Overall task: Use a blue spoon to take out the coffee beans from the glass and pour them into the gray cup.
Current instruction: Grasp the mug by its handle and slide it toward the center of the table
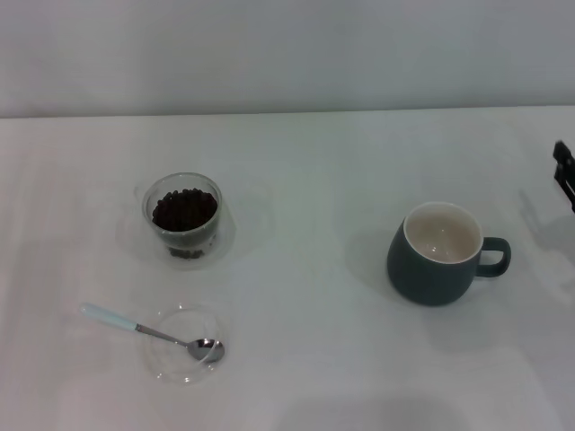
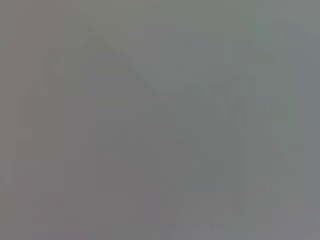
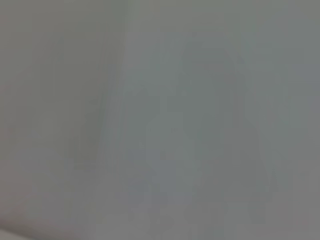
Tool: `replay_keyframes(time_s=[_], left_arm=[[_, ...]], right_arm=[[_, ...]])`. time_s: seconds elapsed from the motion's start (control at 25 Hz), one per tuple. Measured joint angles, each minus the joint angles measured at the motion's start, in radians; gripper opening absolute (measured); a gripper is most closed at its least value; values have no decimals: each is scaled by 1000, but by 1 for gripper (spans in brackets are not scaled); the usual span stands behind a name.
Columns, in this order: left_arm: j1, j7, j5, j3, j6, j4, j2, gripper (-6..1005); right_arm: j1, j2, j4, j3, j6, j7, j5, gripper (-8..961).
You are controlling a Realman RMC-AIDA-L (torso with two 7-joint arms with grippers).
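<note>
Here, the blue spoon [image 1: 148, 331] lies near the front left of the white table [image 1: 305, 359], its shiny bowl resting inside a shallow clear glass dish [image 1: 184, 346] and its pale handle sticking out over the dish's rim toward the left and slightly away. Nothing grips it.

Just beyond the dish, farther back on the left, the glass [image 1: 184, 216] stands upright. The coffee beans [image 1: 184, 208] lie in the bottom of it as a dark layer, well below the rim. Glass and dish sit near each other but apart.

Well to the right, the gray cup [image 1: 440, 253] stands upright, loop handle pointing right, cream inside showing bare. It is well apart from the glass, with open table between them.

At the far right edge of the head view, a small dark piece of the right gripper [image 1: 564, 173] pokes in, beyond and to the right of the cup, touching nothing. Too little of it shows: cannot tell whether its claw is apart or together.

The left gripper shows in no view. Both wrist views give only a flat grey-white blur, possibly the table surface up close; no object can be made out in either.
</note>
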Motion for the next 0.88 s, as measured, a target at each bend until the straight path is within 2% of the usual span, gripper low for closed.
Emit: replay_keyframes(time_s=[0.24, 0.4, 0.68, 0.88], left_arm=[[-32, 44, 1, -1, -20, 6, 0, 859], [-44, 49, 2, 0, -38, 10, 0, 859], [-46, 50, -2, -2, -42, 19, 0, 860], [-46, 50, -2, -2, -42, 19, 0, 860]], right_arm=[[-71, 16, -5, 2, -49, 63, -72, 580], [-113, 18, 0, -1, -110, 111, -97, 580], [-173, -12, 10, 5, -236, 265, -246, 579], [-160, -16, 51, 1, -283, 322, -317, 578]])
